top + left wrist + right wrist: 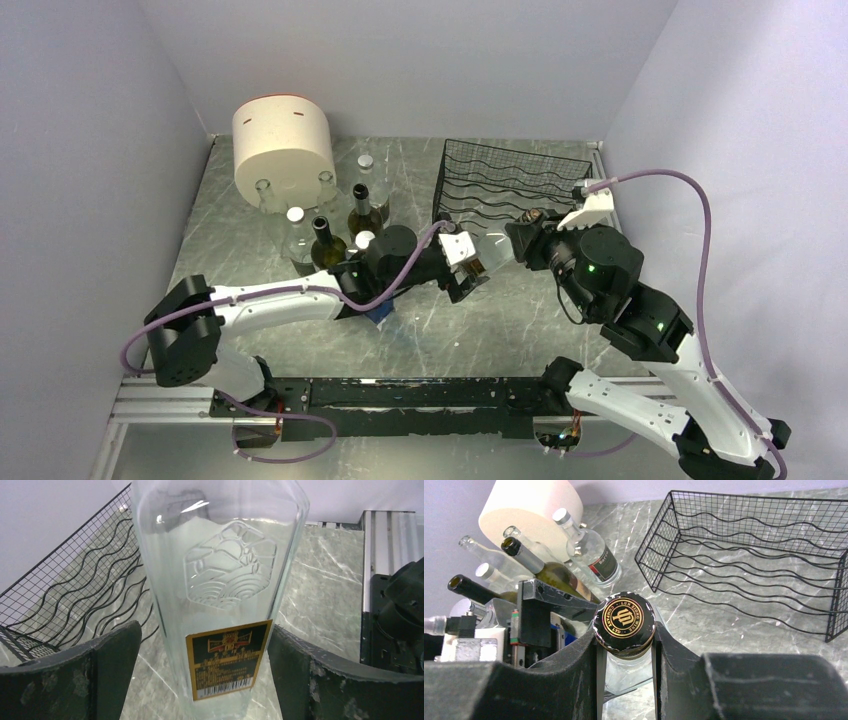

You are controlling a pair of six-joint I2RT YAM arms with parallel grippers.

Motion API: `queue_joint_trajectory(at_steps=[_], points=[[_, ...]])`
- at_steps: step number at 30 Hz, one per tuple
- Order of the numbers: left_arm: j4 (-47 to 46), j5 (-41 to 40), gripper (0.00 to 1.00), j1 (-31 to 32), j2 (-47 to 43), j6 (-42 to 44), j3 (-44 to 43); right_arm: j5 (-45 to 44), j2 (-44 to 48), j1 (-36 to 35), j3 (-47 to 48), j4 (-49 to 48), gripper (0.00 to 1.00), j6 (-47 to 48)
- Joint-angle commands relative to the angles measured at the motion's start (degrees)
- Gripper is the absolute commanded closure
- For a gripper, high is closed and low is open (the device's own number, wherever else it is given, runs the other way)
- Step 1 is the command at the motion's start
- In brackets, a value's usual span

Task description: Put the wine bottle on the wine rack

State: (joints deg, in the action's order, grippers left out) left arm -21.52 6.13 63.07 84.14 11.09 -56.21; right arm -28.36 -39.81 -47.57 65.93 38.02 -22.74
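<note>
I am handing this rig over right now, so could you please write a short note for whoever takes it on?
The left pincer is open, with its fingers either side of the clear glass wine bottle and not clamping it.
The right pincer is shut on that bottle's black, gold-printed cap end.
The bottle lies between the two arms, just in front of the black wire wine rack, which holds no bottle.
Done: the bottle is gripped by the right arm alone, close to the rack.
Left: lay it in the rack and release.
</note>
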Motion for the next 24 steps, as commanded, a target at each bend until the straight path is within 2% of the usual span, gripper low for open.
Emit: queue_joint_trajectory(at_steps=[1,6,9,11,14,15,16,17,18,19,20,22,24], points=[[-12.05,-3.57,0.03,1.11,2.42,2.46,2.23,-0.41,1.15,0.02,2.57,-8.71,1.0,-3.83],[-15.08,-8.21,0.05,2.33,5.81,4.8,1.49,-1.85,1.64,0.02,2.58,-8.53,1.0,-6.28],[-16.52,-10.52,0.1,2.67,6.51,4.55,2.31,-2.5,2.22,-0.01,2.52,-8.22,1.0,-7.02],[-17.92,-11.01,0.21,2.67,6.24,4.13,3.19,-3.06,2.57,0.0,2.57,-7.76,1.0,-7.48],[-18.36,-10.35,0.54,2.67,5.49,5.19,3.33,-3.52,2.65,-0.03,2.89,-6.3,1.0,-7.99],[-17.57,-10.01,0.68,2.67,5.43,5.9,2.82,-3.6,2.65,-0.03,3.24,-5.58,0.94,-8.15],[-16.58,-9.55,0.87,2.67,5.42,6.93,2.07,-3.76,2.75,0.01,3.55,-4.8,0.84,-8.26],[-15.83,-9.52,0.92,2.67,5.42,8.06,1.46,-3.64,2.88,0.02,3.84,-4.0,0.71,-8.24],[-15.68,-9.37,0.93,2.67,5.3,8.72,1.17,-3.45,3.18,-0.02,4.16,-2.87,0.52,-8.26],[-15.94,-9.08,0.93,2.67,5.17,9.86,1.11,-2.21,3.86,0.0,4.16,-2.38,0.37,-7.83],[-16.63,-8.96,0.93,2.6,5.04,11.54,1.24,-0.32,4.64,0.01,3.98,-2.81,0.28,-5.84],[-17.03,-8.28,0.93,2.52,4.9,15.61,1.09,2.08,6.21,0.02,4.33,-2.79,0.19,-4.38],[-16.31,-7.5,0.93,2.22,4.89,20.51,0.28,1.75,6.87,0.02,6.18,-0.87,0.17,-4.56]])
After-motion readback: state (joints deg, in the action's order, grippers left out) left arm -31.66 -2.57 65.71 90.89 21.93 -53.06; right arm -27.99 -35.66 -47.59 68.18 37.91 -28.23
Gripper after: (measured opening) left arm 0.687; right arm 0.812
